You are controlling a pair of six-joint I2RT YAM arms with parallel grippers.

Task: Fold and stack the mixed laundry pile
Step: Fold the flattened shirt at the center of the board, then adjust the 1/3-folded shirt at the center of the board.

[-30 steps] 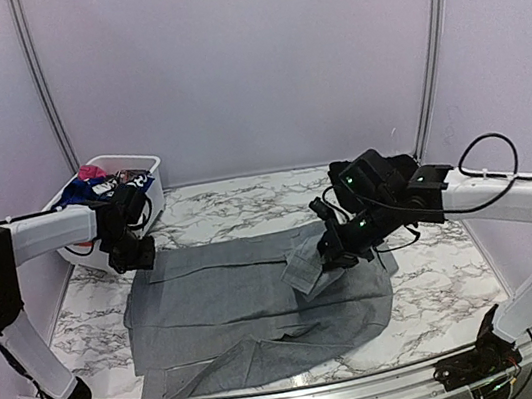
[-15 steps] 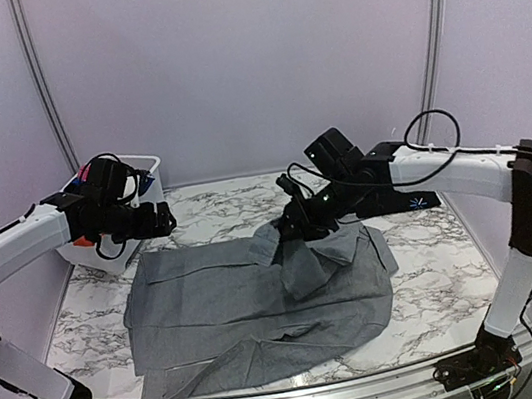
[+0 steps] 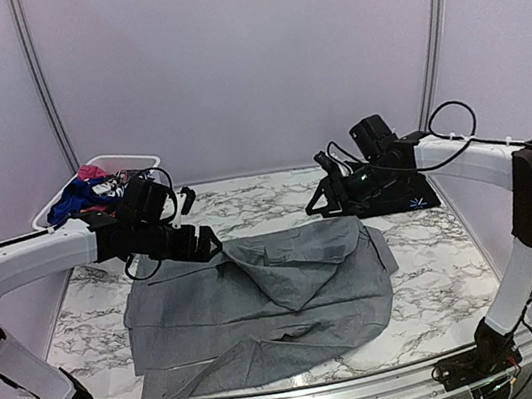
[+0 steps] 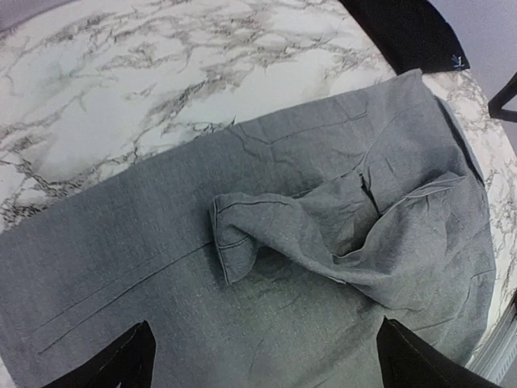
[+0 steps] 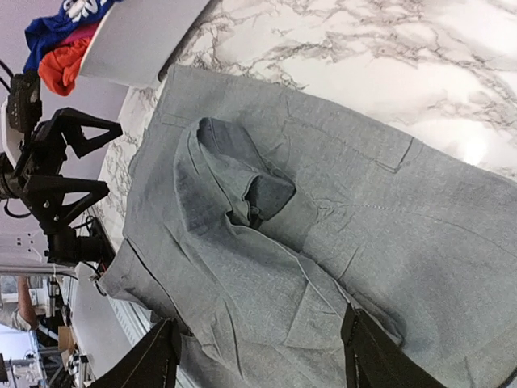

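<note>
1. Looking far left, I see the rest of the mixed laundry pile [image 3: 73,198], blue and pink pieces, in the white basket [image 3: 138,159].
2. My left gripper [image 3: 204,242] hovers over the grey shirt [image 3: 262,301], fingers wide and empty.
3. That shirt lies on the counter [image 3: 440,273] with a sleeve [image 4: 283,226] flopped across it. It looks limp and light, so I would pinch hems or the cuff.
4. My right gripper [image 3: 320,201] hangs at the far edge, fingers apart, holding nothing.

Spread across the middle of the table [image 3: 441,283], a shirt [image 3: 261,296]; at far left, a basket [image 3: 139,162] of clothes [image 3: 78,194]; just behind the shirt's right end, another garment [image 3: 423,201].
</note>
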